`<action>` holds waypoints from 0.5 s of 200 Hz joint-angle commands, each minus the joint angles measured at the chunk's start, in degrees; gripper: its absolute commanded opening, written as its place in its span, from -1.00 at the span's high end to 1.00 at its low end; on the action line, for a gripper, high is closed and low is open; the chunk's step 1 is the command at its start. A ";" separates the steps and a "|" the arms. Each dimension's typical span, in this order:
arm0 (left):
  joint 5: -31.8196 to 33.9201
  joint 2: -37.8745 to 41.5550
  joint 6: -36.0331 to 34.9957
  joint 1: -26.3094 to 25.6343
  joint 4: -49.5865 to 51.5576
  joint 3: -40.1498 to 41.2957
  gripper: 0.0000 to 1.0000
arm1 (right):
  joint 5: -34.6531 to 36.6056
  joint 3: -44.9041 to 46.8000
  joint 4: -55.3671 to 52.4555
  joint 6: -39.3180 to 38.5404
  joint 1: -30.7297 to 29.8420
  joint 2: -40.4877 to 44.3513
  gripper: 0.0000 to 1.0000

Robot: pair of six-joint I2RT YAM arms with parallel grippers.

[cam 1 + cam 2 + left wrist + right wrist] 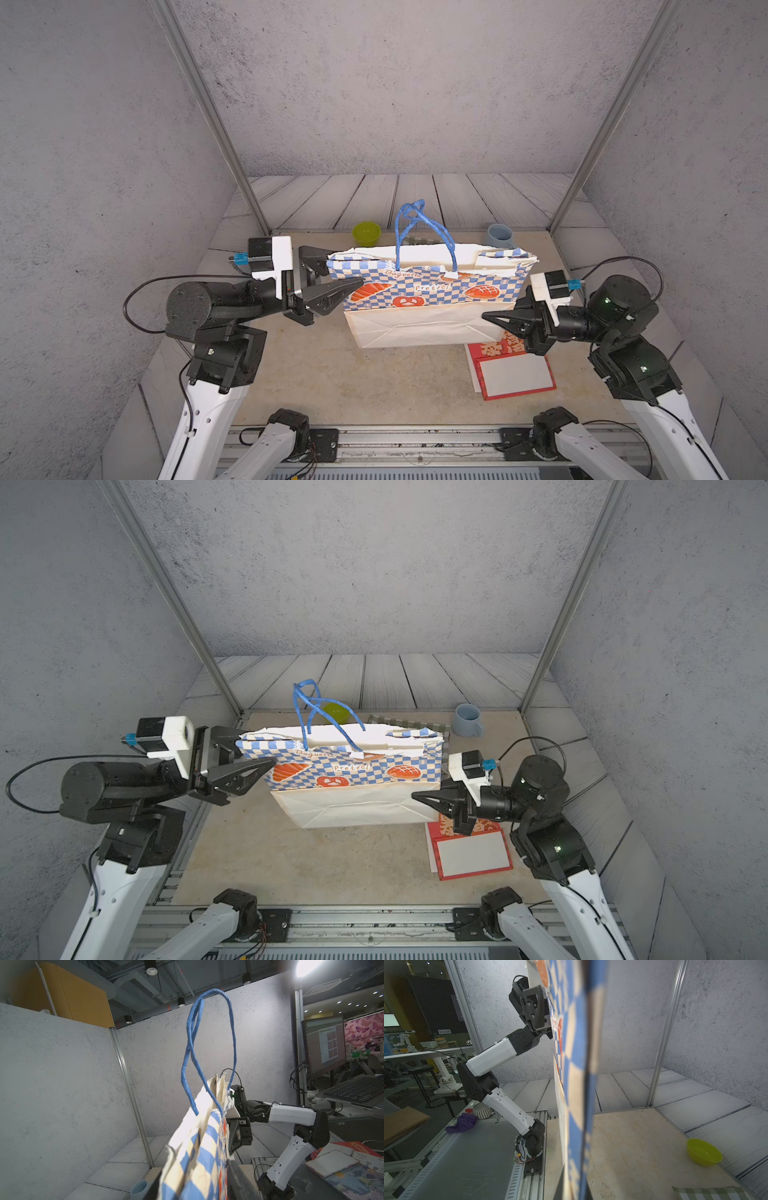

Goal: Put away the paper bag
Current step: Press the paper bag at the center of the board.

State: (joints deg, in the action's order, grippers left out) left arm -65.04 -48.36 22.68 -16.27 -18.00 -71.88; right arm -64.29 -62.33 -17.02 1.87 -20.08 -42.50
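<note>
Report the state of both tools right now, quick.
Left tool: open, jaws on either side of one end of the paper bag.
Right tool: closed, apparently pinching the bag's other end.

The paper bag is matt, creased paper, printed above and plain white below. Its handles are twisted blue paper cord. The bowl looks like glossy green plastic (quite smooth). My left gripper is matt black plastic.

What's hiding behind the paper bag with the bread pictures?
Behind the paper bag sit a green bowl, a blue-grey mug and a checked cloth. The bag covers part of the cloth, so whatever else lies there cannot be seen.
</note>
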 commanded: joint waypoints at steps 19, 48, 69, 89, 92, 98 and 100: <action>0.87 0.50 0.19 -0.27 -1.51 -1.42 0.48 | -0.67 -0.03 -0.63 -0.54 -0.01 0.56 1.00; 1.20 0.55 0.76 -0.34 -2.03 -1.51 0.74 | -0.62 0.62 -0.69 -0.73 0.01 0.66 1.00; 1.18 0.63 1.01 -0.34 -2.23 -1.44 0.95 | -0.72 0.80 -0.85 -0.90 -0.02 0.61 1.00; 1.34 0.63 0.68 -0.34 -1.77 -1.23 0.78 | -0.66 0.72 -0.87 -0.90 0.02 0.62 1.00; 1.45 0.68 0.44 -0.34 -1.57 -1.20 0.67 | -0.66 0.63 -0.83 -0.92 0.01 0.63 1.00; 1.60 0.72 0.09 -0.34 -0.90 -1.25 0.42 | -0.68 0.54 -0.83 -0.98 0.01 0.58 1.00; 1.63 0.72 -0.09 -0.34 -0.77 -1.25 0.34 | -0.69 0.49 -0.83 -0.97 0.03 0.58 1.00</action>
State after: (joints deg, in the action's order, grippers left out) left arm -64.20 -48.36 23.14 -16.29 -18.26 -72.01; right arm -64.38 -62.17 -17.37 1.45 -20.08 -42.48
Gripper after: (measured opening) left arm 0.163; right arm 0.052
